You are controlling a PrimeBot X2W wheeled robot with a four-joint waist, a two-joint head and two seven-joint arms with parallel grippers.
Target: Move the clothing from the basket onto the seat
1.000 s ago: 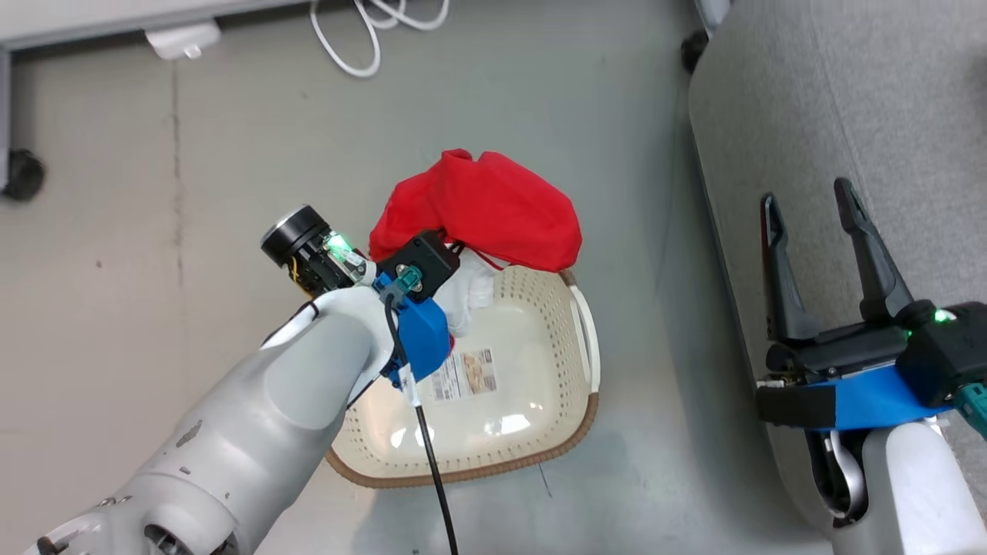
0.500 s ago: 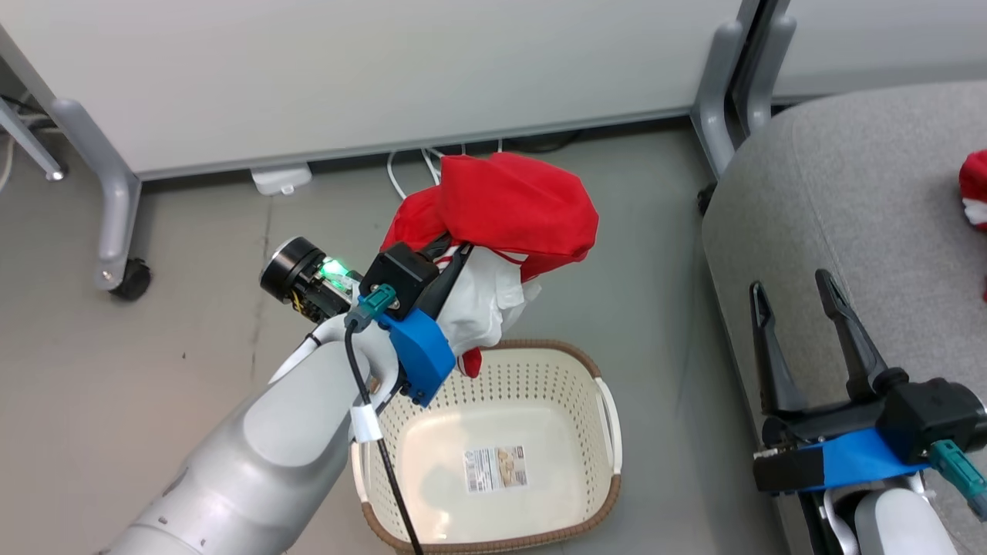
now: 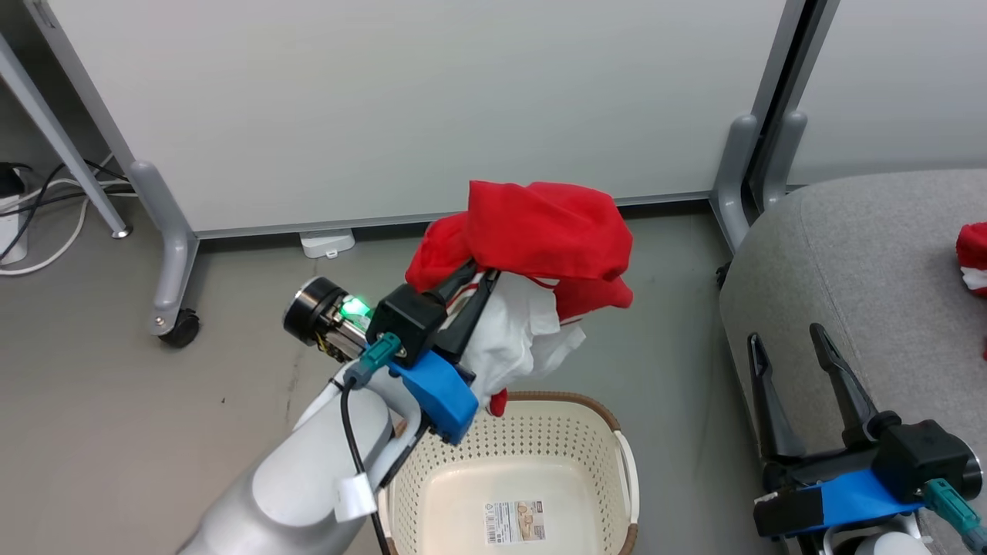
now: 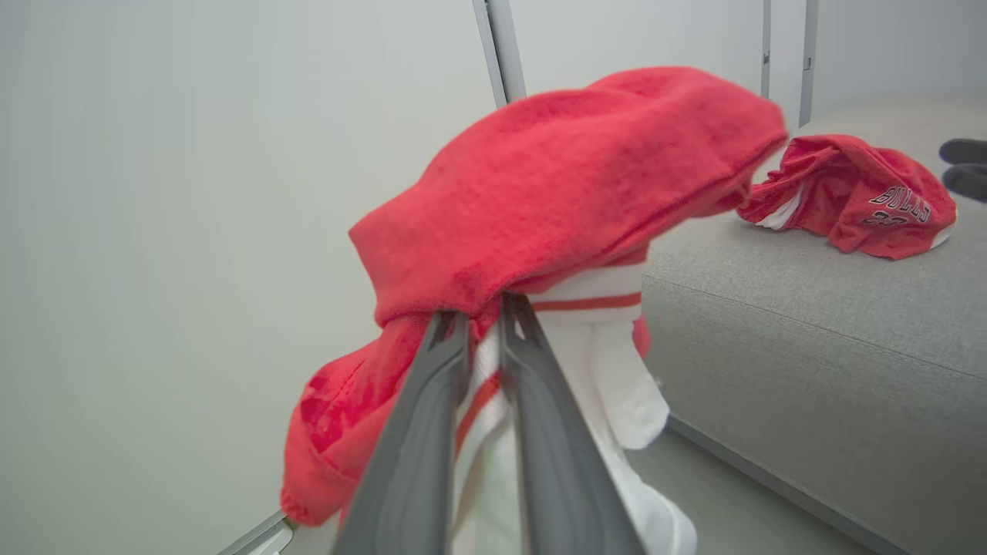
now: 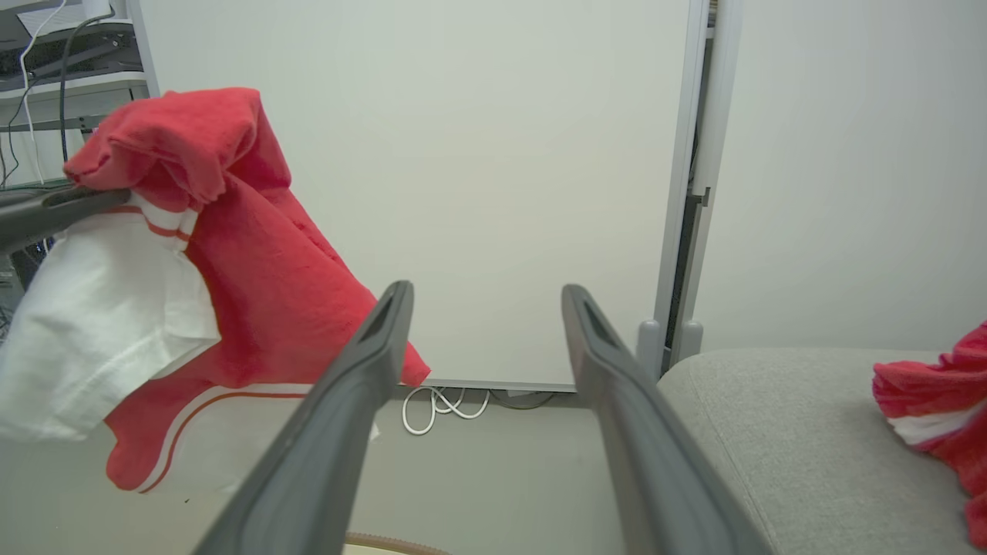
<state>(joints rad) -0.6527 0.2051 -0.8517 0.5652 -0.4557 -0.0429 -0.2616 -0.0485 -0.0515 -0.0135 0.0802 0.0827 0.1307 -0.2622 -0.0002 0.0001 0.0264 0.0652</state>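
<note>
Fingers of my left gripper pinch the striped garment clear of the basket, which holds 1 label. My right gripper gapes empty beside the seat, where the jersey lies.

Office or lab corner: white partition panels on castors, loose cables, bare grey floor.

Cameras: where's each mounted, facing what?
Head view: on the head, down at the basket; left gripper clamping the red garment, right gripper open.
Left wrist view: on that wrist, along its shut fingers, past the garment to the seat and jersey.
Right wrist view: on that wrist, facing the white panel between its open fingers.
Shared: all three show the held garment and seat.
</note>
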